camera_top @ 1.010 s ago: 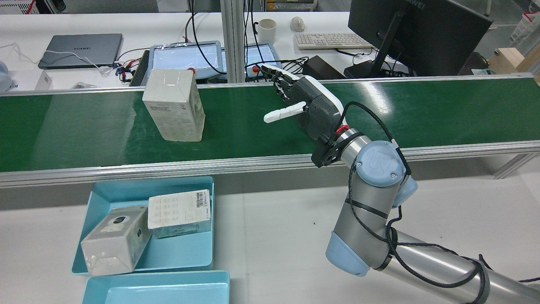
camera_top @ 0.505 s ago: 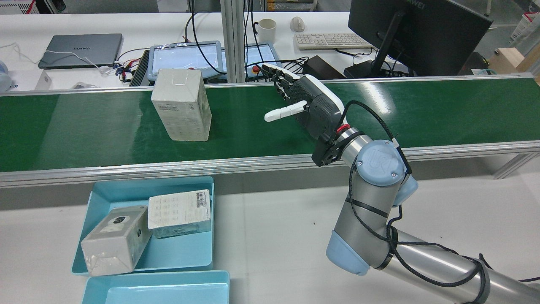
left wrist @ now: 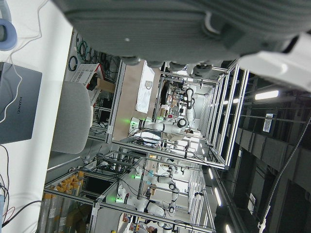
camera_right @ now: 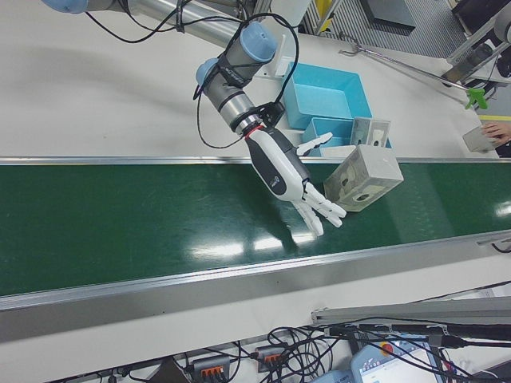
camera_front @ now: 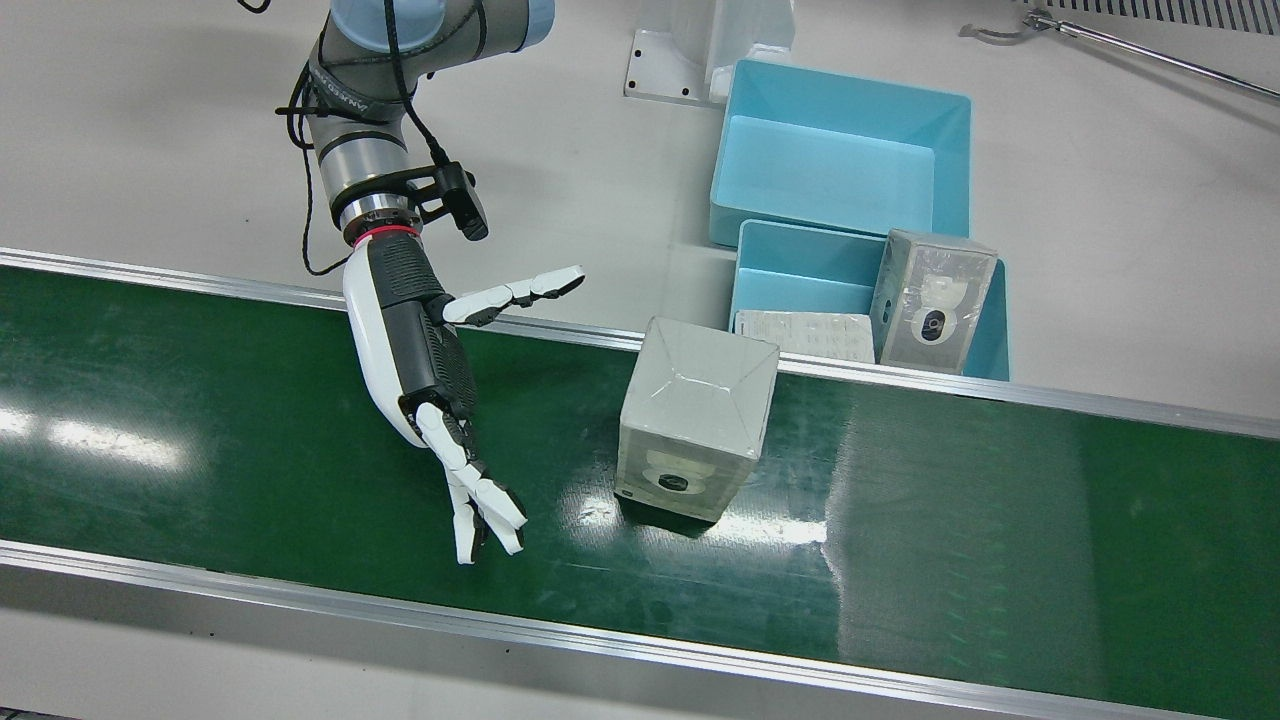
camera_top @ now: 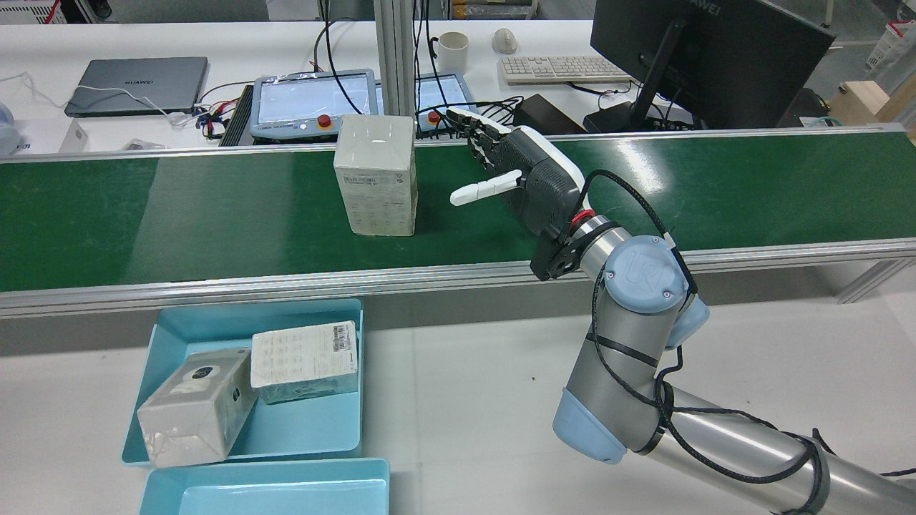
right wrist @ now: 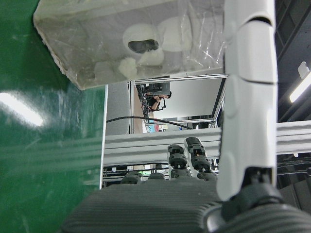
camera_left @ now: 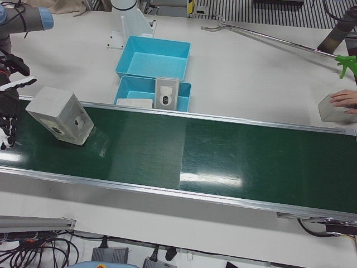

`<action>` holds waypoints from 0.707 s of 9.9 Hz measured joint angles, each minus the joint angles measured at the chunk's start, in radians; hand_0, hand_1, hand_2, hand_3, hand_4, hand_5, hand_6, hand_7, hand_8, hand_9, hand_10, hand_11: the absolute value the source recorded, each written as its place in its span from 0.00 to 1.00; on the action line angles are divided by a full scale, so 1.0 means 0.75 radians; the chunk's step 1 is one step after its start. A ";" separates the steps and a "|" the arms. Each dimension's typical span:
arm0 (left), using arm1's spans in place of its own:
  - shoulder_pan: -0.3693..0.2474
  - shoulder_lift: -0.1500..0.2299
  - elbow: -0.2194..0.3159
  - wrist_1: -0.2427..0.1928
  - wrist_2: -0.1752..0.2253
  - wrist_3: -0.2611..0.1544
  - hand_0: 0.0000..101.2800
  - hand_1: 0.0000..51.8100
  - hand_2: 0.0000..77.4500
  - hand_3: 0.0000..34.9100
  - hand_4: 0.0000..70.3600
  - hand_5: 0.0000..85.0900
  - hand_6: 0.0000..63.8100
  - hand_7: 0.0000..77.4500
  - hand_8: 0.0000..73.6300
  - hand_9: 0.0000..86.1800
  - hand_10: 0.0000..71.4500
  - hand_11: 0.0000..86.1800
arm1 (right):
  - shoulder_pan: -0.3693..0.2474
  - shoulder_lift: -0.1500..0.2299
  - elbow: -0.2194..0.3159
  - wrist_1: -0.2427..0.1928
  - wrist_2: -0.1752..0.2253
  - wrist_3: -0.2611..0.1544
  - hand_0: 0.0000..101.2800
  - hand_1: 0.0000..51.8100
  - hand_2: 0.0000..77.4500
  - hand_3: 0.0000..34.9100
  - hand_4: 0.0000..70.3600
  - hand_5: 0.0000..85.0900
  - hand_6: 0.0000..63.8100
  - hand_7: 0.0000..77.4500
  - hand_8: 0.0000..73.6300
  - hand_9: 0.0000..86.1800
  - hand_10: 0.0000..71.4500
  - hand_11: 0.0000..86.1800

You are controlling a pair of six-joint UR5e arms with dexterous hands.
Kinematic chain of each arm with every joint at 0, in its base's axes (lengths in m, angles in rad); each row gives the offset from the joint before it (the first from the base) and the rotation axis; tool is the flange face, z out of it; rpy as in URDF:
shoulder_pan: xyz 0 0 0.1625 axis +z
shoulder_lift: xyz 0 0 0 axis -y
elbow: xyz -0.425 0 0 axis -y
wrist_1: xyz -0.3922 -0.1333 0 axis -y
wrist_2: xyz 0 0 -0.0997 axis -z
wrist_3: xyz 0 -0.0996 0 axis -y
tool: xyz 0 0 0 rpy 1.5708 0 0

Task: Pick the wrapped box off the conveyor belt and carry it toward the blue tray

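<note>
Conveyor belt [camera_front: 200, 420]; right hand [camera_front: 420, 370] spread, empty.

left hand [left wrist: 194, 34] fingers out of sight, blue tray [camera_top: 164, 329] behind conveyor rail

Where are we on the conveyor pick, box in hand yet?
Not yet. Done: the right hand is over the green belt, fingers spread and empty. In hand: the wrapped box stands upright on the belt, with a visible gap to the hand. Left: grasp, lift, carry to the blue tray, which already holds two wrapped boxes.
</note>
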 joint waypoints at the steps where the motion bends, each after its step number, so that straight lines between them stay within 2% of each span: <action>1: 0.000 0.000 0.000 0.000 0.000 0.000 0.00 0.00 0.01 0.00 0.00 0.01 0.01 0.01 0.01 0.01 0.01 0.01 | -0.003 0.002 -0.008 0.001 0.000 -0.001 0.48 0.28 0.07 0.00 0.14 0.12 0.03 0.02 0.00 0.01 0.01 0.01; 7: 0.000 0.000 0.000 0.000 0.000 0.000 0.00 0.00 0.01 0.00 0.00 0.01 0.01 0.01 0.01 0.01 0.00 0.01 | -0.020 0.015 -0.021 0.002 0.000 -0.004 0.48 0.28 0.07 0.00 0.15 0.12 0.03 0.04 0.00 0.01 0.01 0.01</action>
